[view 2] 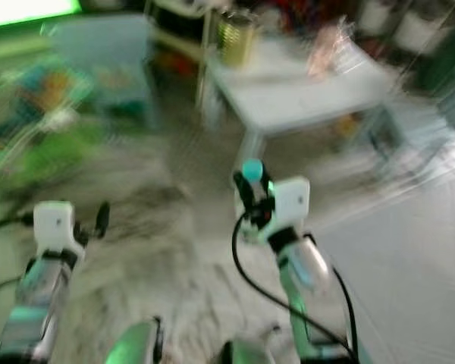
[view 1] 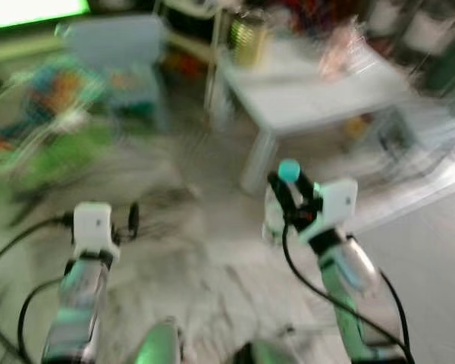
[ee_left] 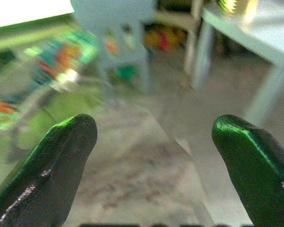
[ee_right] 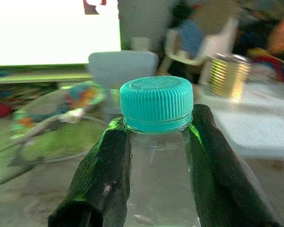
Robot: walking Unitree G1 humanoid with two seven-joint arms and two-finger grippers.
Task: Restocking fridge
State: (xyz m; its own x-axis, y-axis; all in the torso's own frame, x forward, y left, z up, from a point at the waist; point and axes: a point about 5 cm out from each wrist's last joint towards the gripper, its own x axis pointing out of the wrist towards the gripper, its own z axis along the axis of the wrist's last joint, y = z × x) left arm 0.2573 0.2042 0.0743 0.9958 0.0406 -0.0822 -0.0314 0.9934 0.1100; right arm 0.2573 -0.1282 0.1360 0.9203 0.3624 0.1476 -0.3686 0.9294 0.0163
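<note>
Two large furnishings frame the blurred scene ahead of me: a low white rectangular table [view 1: 318, 95] on my right and a pale blue child's chair [view 1: 121, 53] on my left, both standing beyond grey mottled tiles [view 1: 174, 250]. On the table's far left corner stands a shiny ribbed metal can [view 1: 249, 39]. To the far left lies a colourful baby bouncer with a green seat [view 1: 38, 129].

My left gripper [view 1: 129, 221] hangs low over the tiles with its fingers [ee_left: 61, 161] spread wide apart and nothing between them. My right gripper [view 1: 292, 193] is raised in front of the table's leg, its two fingers [ee_right: 104, 175] clamped on the neck of a clear plastic water bottle with a ribbed teal screw cap [ee_right: 156, 156]; the bottle stands upright in the grip, just below the cap.

Judgement on handling: the bottle appears filled, so it is likely fairly heavy for its size, with thin, smooth walls that may dent or slip. The stiff neck under the cap collar seems the safest hold, since the collar resists sliding downward.
</note>
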